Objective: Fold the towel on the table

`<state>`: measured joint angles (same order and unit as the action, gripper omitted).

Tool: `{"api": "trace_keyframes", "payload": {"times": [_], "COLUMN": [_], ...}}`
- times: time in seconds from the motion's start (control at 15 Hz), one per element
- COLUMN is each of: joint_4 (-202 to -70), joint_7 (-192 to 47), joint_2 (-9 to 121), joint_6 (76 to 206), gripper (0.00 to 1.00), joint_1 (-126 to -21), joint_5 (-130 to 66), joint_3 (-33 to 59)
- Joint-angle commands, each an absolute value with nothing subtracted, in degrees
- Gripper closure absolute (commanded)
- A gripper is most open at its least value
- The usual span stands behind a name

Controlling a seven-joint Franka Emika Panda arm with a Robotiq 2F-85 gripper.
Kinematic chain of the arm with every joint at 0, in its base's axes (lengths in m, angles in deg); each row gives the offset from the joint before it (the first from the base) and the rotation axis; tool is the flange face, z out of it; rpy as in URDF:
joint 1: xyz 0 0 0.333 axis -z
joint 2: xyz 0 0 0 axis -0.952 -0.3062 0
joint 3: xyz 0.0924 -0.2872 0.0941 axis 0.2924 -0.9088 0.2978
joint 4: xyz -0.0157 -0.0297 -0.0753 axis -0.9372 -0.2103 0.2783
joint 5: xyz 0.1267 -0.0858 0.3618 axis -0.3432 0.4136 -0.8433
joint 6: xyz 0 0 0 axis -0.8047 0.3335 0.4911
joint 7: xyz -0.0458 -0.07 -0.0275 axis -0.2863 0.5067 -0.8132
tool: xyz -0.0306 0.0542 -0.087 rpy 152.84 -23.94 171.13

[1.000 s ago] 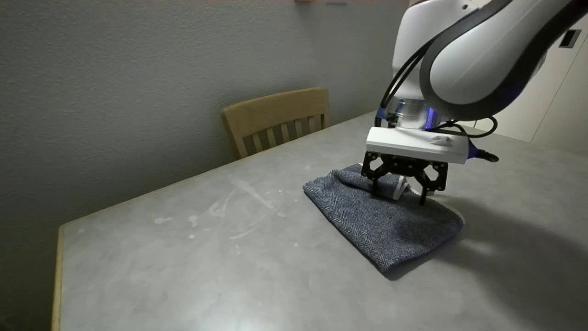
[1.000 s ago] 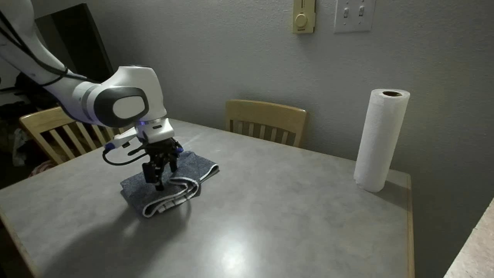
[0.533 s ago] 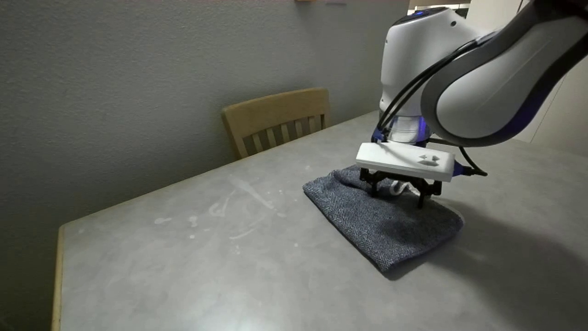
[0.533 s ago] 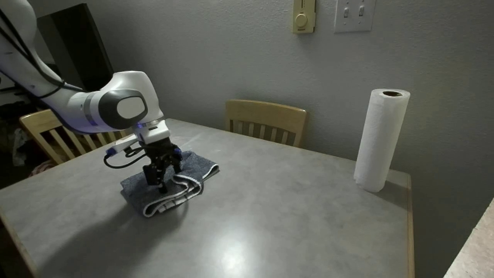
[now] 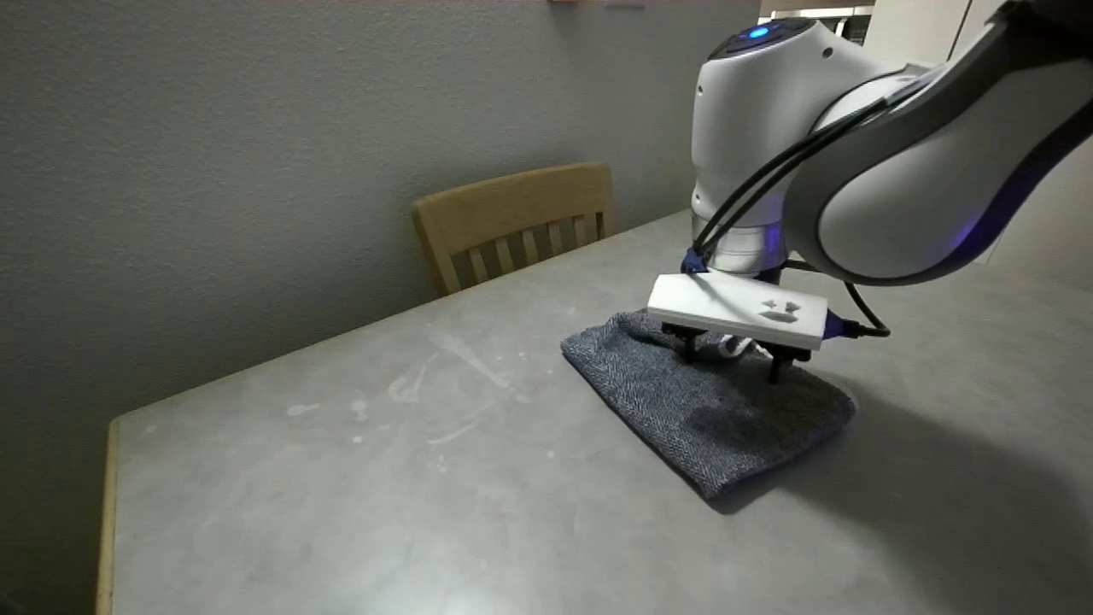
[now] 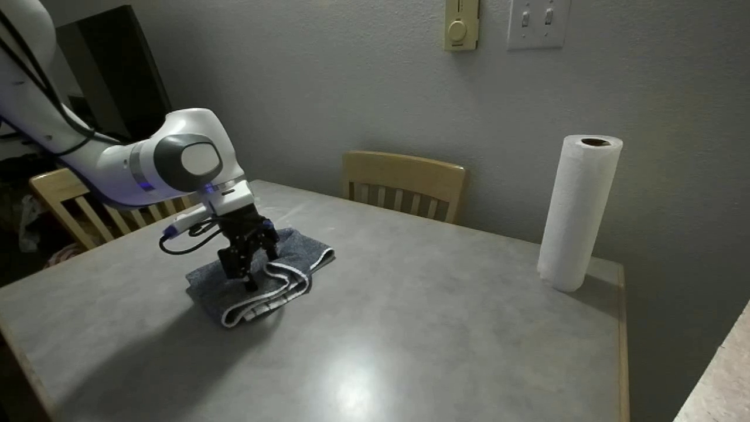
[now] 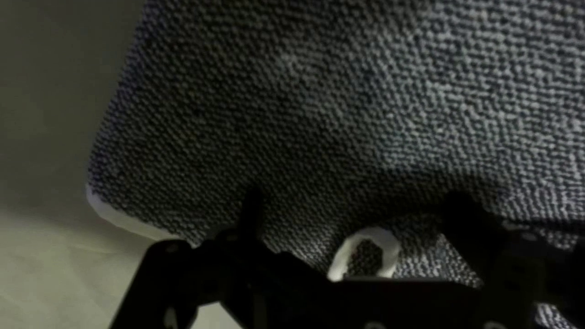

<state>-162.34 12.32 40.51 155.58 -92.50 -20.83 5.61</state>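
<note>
In an exterior view, slim black fingers (image 5: 775, 370), wide apart, partly hide the folded blue-grey terry towel (image 5: 683, 410) right of centre on the smooth grey table (image 5: 341, 495); whether they touch is unclear.

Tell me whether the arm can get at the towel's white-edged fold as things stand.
Probably yes: the jaws stand open over the towel, and in the wrist view the white-edged fold shows between them, with nothing visible blocking the way.
</note>
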Motion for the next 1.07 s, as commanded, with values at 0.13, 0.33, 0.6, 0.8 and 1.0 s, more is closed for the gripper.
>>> {"api": "trace_keyframes", "payload": {"times": [0.13, 0.33, 0.6, 0.8, 1.0], "joint_4": [-162.0, -162.68, -163.35, -164.36, -164.64], "joint_7": [14.85, 15.39, 15.47, 15.59, 15.8], "joint_2": [42.12, 42.89, 42.77, 42.77, 42.37], "joint_6": [152.24, 153.68, 156.55, 159.99, 162.35], "gripper": [0.0, 0.0, 0.0, 0.0, 0.0], "joint_1": [-93.65, -92.57, -90.9, -89.77, -89.31], "joint_5": [-15.69, -14.24, -15.34, -16.6, -17.43], "joint_3": [4.13, 4.1, 4.44, 4.67, 4.47]}}
